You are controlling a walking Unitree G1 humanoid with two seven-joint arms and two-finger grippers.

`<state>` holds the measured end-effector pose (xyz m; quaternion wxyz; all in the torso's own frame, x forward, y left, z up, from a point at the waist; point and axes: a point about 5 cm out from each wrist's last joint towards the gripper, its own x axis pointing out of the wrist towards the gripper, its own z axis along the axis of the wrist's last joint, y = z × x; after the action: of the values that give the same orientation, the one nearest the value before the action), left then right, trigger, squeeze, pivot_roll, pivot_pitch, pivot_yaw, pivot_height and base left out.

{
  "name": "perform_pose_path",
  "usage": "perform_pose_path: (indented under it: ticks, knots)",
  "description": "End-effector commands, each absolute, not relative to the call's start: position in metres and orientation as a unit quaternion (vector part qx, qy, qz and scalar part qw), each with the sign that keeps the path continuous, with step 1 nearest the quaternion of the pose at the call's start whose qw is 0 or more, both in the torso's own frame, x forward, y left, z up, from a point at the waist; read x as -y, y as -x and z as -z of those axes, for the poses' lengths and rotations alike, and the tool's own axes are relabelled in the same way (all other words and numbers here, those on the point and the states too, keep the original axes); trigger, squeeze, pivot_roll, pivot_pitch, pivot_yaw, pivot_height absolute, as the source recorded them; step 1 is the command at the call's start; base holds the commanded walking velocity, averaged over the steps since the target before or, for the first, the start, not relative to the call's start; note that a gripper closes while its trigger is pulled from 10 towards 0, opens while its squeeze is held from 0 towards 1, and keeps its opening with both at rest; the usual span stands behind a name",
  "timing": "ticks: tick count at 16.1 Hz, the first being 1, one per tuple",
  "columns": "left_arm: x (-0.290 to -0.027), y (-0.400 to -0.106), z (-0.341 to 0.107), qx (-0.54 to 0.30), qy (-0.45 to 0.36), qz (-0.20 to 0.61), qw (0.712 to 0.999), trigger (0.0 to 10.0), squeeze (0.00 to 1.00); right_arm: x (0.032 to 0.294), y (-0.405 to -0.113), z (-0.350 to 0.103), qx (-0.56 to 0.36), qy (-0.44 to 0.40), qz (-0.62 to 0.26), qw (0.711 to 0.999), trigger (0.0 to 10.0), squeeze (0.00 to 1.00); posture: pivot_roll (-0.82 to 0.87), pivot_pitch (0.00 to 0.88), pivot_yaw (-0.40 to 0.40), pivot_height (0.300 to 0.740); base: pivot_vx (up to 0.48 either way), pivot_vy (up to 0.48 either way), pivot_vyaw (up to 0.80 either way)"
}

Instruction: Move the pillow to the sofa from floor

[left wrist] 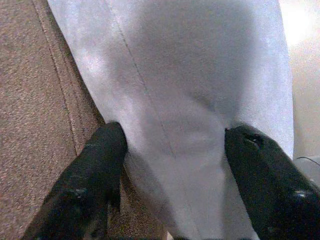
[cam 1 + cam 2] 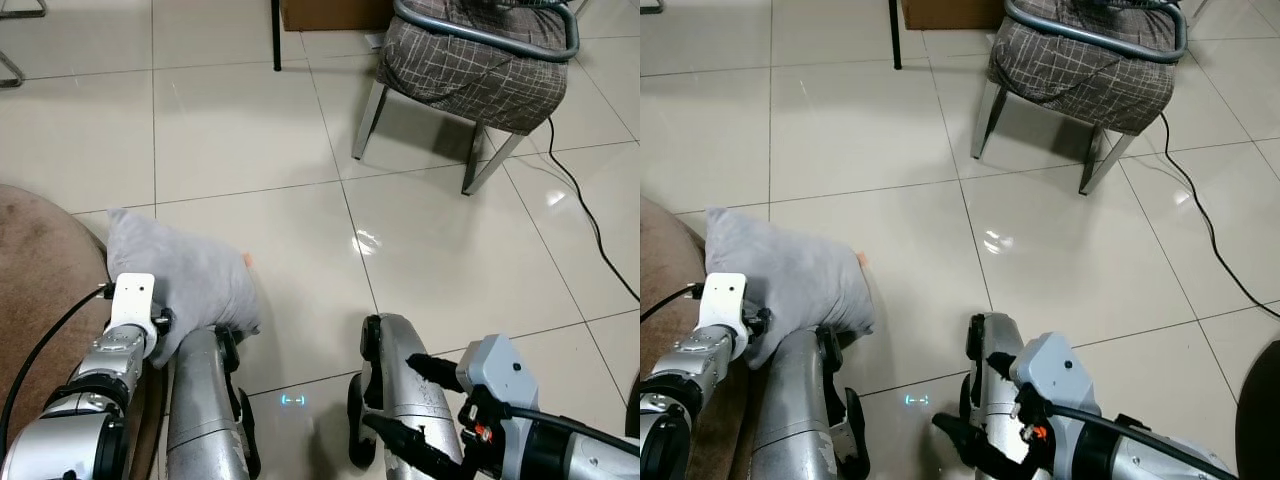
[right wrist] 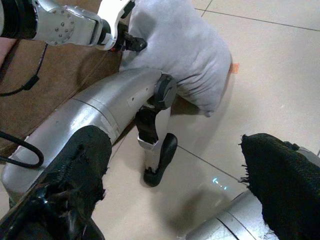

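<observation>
A grey pillow (image 2: pixel 790 285) lay at the edge of the brown sofa (image 2: pixel 662 300), over the tiled floor (image 2: pixel 1040 250). The left gripper (image 2: pixel 758 325) pressed into its near edge. A checked chair (image 2: pixel 1085 60) stood farther off, a black cable (image 2: pixel 1210 230) trailing beside it.

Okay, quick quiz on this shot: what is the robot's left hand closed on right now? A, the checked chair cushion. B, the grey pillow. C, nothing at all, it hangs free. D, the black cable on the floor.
B: in the left wrist view the left hand has its two black fingers pinching a fold of the grey pillow, next to the brown sofa.
</observation>
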<state>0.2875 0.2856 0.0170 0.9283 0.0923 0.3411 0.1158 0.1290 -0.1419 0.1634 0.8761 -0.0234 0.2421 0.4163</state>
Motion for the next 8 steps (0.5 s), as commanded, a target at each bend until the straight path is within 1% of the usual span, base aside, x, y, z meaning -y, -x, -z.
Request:
perform_pose_path:
  ticks: [1,8]
  knots:
    - [-0.2875,-0.2717,-0.0022,-0.379,-0.091,-0.113,0.914,0.0,0.00,0.1398,-0.1261,-0.1655,-0.243,0.028,-0.418,0.875,10.0,0.00,-0.20,0.283,-0.079,0.550,0.000,0.000,0.00]
    - [-0.2803,-0.2758,-0.0025,-0.379,-0.081,-0.092,0.917,0.0,0.00,0.1448,-0.1347,-0.1675,-0.240,0.038,-0.398,0.885,10.0,0.00,-0.19,0.285,-0.071,0.550,0.000,0.000,0.00]
